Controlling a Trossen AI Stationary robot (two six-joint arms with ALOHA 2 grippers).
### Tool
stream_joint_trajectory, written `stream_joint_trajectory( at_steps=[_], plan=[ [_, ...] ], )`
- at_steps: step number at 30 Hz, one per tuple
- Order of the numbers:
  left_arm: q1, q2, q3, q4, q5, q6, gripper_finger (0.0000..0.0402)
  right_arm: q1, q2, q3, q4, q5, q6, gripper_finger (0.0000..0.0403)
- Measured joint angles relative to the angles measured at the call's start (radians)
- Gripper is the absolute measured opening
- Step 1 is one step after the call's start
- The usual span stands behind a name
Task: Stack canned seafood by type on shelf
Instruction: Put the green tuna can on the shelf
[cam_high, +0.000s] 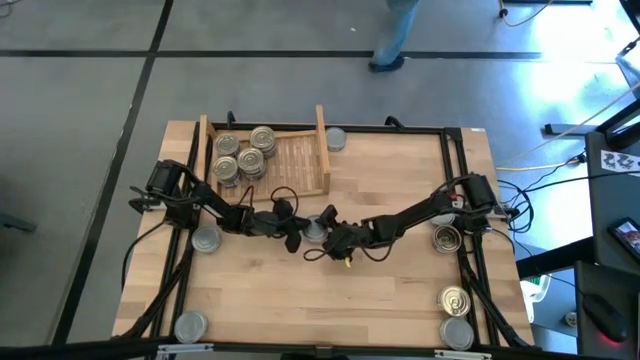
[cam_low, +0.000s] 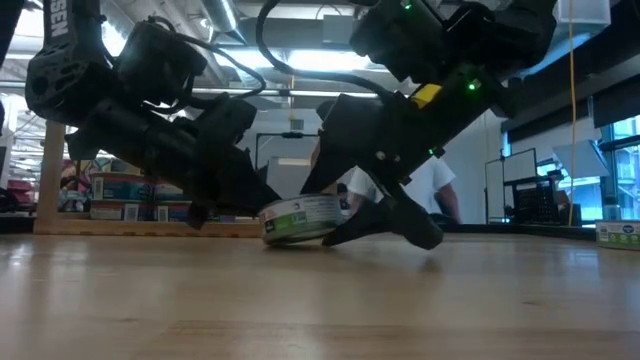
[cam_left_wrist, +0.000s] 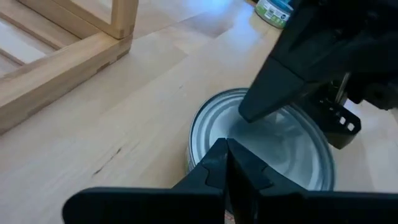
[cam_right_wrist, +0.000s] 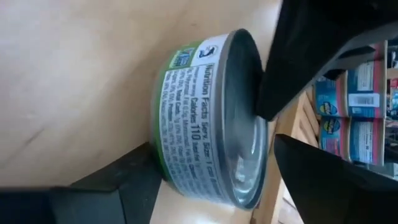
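Roughly 5 tins already clustered at the left end of the shelf, at least some of them stacked; impossible to tell from above whether sorted by type. Plenty left outside: 1 tin just beyond the shelf's right side board, 2 grey-topped tins along the table's left side, 4 more along its right side, 2 of those seemingly with pull-tab tops. Mid-table, well short of the shelf: 1 grey-topped, green-labelled can, tipped up on an edge in the low view rather than sitting flat. Left gripper fully closed, empty, its joined tips over the can's grey top, seemingly pressing or steadying it. Right gripper spread wide and straddling the same can, 1 finger against its base, the other standing just clear of its top, so nothing clamped yet. Judged as roughly a third to half done: this can not yet gripped or carried to the shelf, and 7 others not yet collected.
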Motion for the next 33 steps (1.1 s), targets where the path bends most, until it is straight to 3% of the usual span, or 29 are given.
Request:
stream_joint_trajectory(
  at_steps=[4, 10, 17, 23, 29, 33],
  plan=[
    [0.000, 0.000, -0.002, 0.004, -0.007, 0.006, 0.0003, -0.009, 0.000, 0.000, 0.015, -0.003, 0.004, 0.0270],
    [-0.008, 0.004, -0.008, 0.055, -0.032, 0.058, 0.0006, -0.018, -0.005, 0.003, -0.003, -0.028, 0.063, 0.0142],
    [0.000, 0.007, -0.006, 0.089, -0.011, 0.058, 0.0019, 0.003, -0.006, 0.003, -0.014, -0.007, 0.070, 0.0137],
    [-0.003, -0.006, -0.005, 0.087, 0.036, 0.114, 0.0098, 0.039, -0.062, 0.002, -0.146, 0.011, 0.130, 0.0137],
    [-0.004, -0.077, -0.001, 0.100, 0.110, 0.288, 0.0208, 0.050, -0.199, -0.026, -0.339, 0.010, 0.271, 0.0137],
    [-0.012, -0.119, -0.001, 0.096, 0.122, 0.406, 0.0255, 0.048, -0.306, -0.088, -0.391, 0.009, 0.362, 0.0137]
  ],
)
